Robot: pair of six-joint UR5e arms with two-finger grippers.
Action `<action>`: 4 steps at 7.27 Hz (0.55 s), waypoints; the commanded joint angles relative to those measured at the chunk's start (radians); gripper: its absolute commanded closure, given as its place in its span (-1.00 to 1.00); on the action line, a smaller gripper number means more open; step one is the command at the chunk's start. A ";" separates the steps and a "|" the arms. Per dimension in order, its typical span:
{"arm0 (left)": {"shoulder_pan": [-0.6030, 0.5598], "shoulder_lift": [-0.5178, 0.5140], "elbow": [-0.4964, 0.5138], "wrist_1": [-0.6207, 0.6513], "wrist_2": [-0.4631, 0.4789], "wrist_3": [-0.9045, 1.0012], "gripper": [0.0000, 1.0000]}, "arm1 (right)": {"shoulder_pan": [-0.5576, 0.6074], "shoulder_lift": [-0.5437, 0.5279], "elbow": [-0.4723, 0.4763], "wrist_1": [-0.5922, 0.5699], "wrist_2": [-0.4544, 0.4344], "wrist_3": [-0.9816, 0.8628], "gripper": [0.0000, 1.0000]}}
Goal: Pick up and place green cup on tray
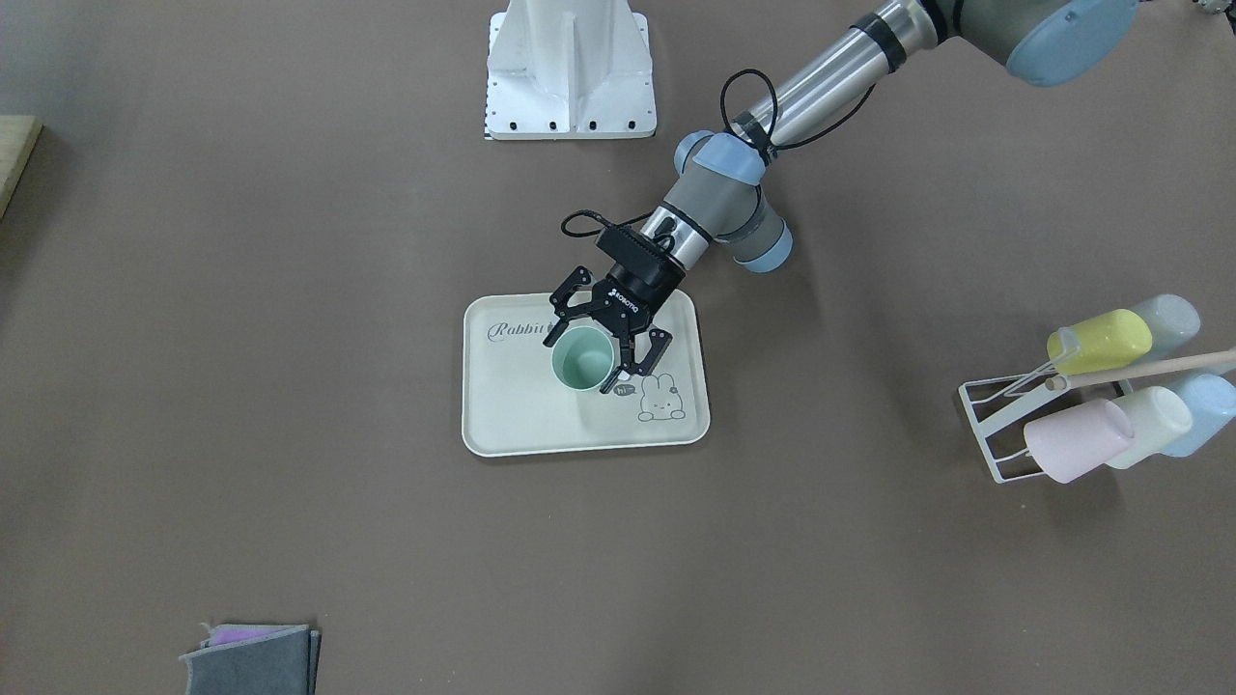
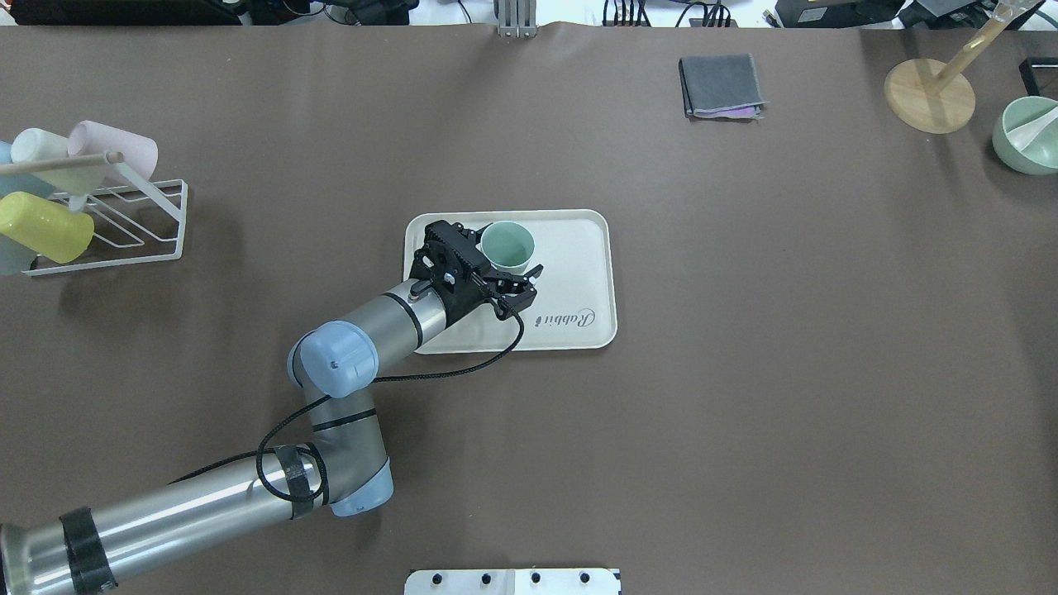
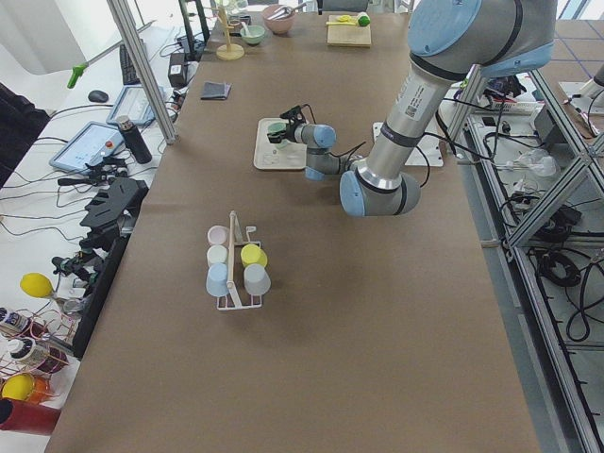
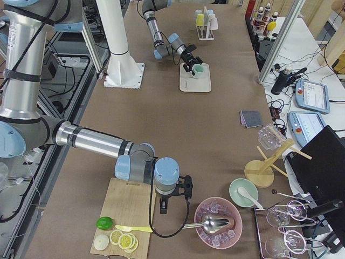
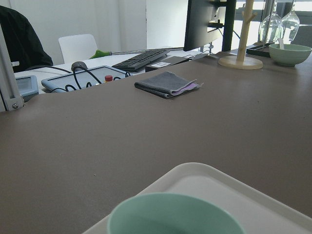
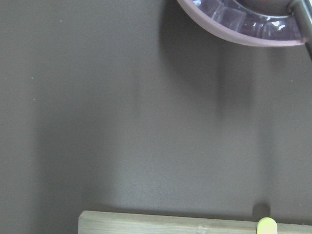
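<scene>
The green cup point(image 1: 582, 358) point(image 2: 507, 245) stands upright on the cream tray point(image 1: 521, 425) point(image 2: 579, 248), in the half near the "Rabbit" script. My left gripper point(image 1: 582, 363) point(image 2: 506, 253) is low over the tray with a finger on either side of the cup. Its jaws are spread wide and it looks open. In the left wrist view, the cup's rim point(image 5: 173, 214) fills the bottom edge, with the tray's corner point(image 5: 273, 204) behind it. My right gripper point(image 4: 163, 208) shows close up in the exterior right view, over a wooden board, and it is open.
A white wire rack point(image 2: 157, 223) point(image 1: 1004, 425) holding several pastel cups sits at the table's left end. A folded grey cloth point(image 2: 721, 85), a wooden stand point(image 2: 930, 95) and a green bowl point(image 2: 1029, 136) lie far right. A pink bowl of ice point(image 4: 218, 222) is by the right arm.
</scene>
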 commanded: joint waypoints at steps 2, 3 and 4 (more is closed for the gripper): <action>0.000 0.015 -0.037 0.000 -0.003 0.000 -0.97 | 0.000 -0.001 0.000 0.000 0.002 0.000 -1.00; 0.000 0.030 -0.060 0.000 -0.005 -0.002 -0.97 | 0.000 -0.001 0.000 0.000 0.002 0.000 -1.00; 0.000 0.045 -0.080 -0.001 -0.005 -0.002 -0.97 | 0.000 0.000 0.002 0.000 0.002 0.000 -1.00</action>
